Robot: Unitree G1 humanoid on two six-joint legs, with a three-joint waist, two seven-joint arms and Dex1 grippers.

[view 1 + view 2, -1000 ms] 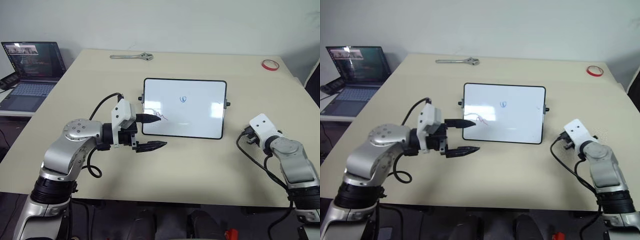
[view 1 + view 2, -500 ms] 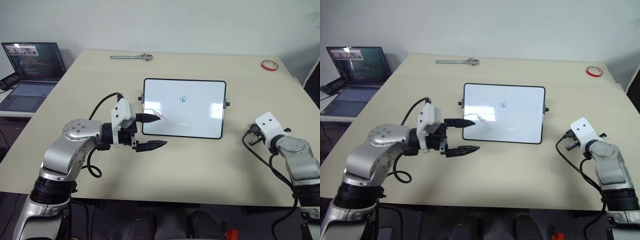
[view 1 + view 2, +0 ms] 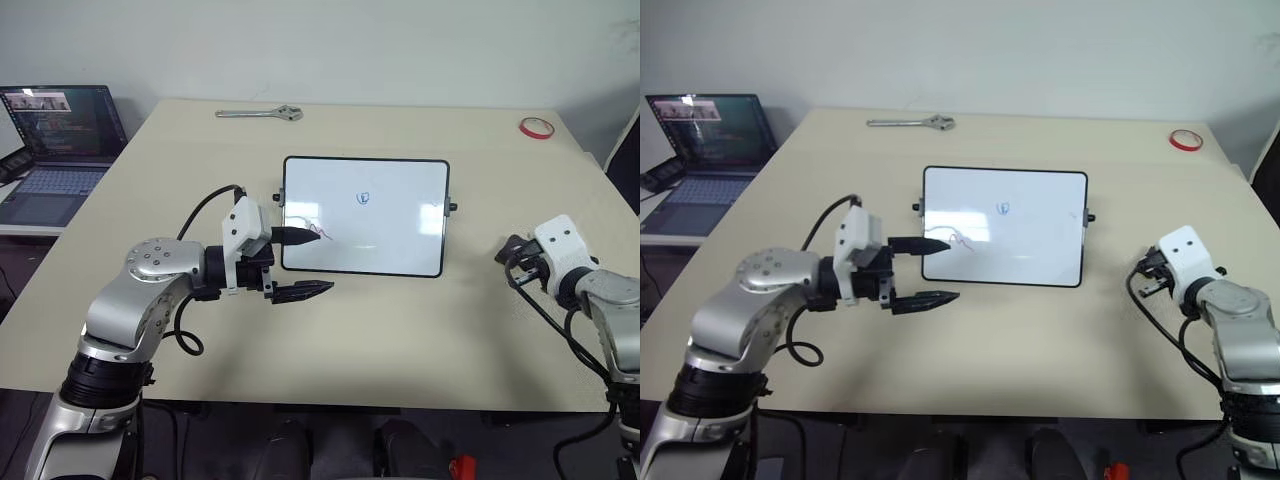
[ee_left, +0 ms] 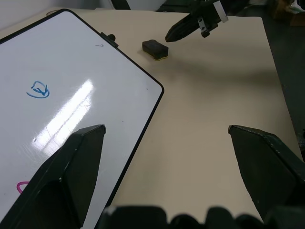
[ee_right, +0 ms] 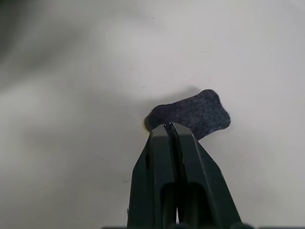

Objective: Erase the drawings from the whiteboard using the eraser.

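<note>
The whiteboard (image 3: 365, 215) stands mid-table, bearing a tiny blue squiggle (image 3: 362, 197) and a red zigzag (image 3: 318, 236) near its left edge. My left gripper (image 3: 325, 261) hovers open at that left edge, its upper fingertip by the red zigzag. The eraser (image 4: 155, 49) lies on the table to the right of the board, dark felt side up with a sliver of yellow below. My right gripper (image 5: 169, 126) is shut with nothing between its fingers, its tips just short of the eraser (image 5: 190, 114). From the left wrist the right gripper (image 4: 169, 36) hangs slightly above the eraser.
A laptop (image 3: 60, 140) with a lit screen sits on a side table at far left. A metal wrench (image 3: 260, 113) lies at the table's far edge, and a red tape ring (image 3: 533, 127) at the far right corner. Bare tabletop (image 3: 400, 330) spreads in front of the board.
My right hand has drawn back to the right and lifted a little, with its fingers closing together on nothing. The left arm and the board have stayed put.
</note>
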